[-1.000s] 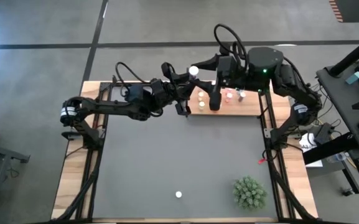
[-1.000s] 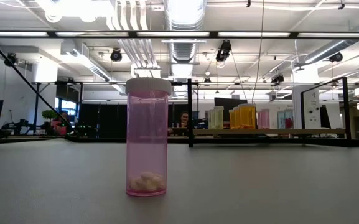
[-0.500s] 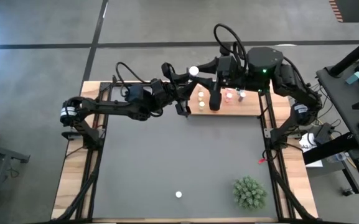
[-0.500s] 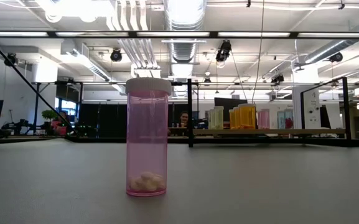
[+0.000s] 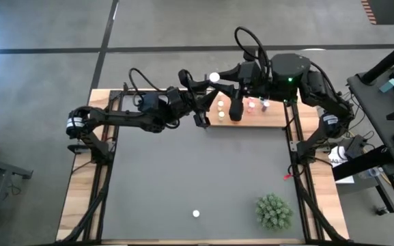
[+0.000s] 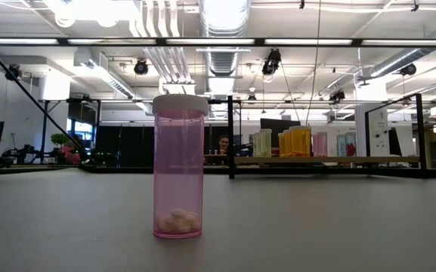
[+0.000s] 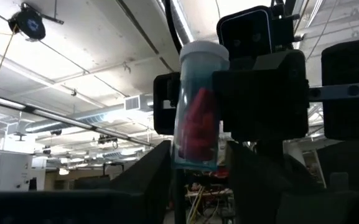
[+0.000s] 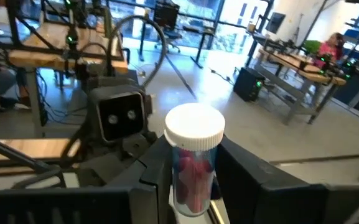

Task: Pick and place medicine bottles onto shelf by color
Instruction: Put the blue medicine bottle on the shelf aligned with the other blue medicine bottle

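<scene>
Meeting above the shelf [image 5: 251, 121] at top centre of the high view, both grippers flank one white-capped bottle [image 5: 214, 77] with red contents. Right gripper [image 8: 195, 177] is clamped on the bottle [image 8: 193, 158], fingers tight against its sides. Left gripper [image 7: 198, 165] fingers sit beside the same bottle [image 7: 198, 109], narrow, can't tell if gripping. Several small bottles [image 5: 251, 104] stand on the shelf. Pink bottle [image 6: 178, 166] stands upright alone on the mat [image 5: 183, 178], lower centre of high view. Plant [image 5: 273, 212] at lower right.
</scene>
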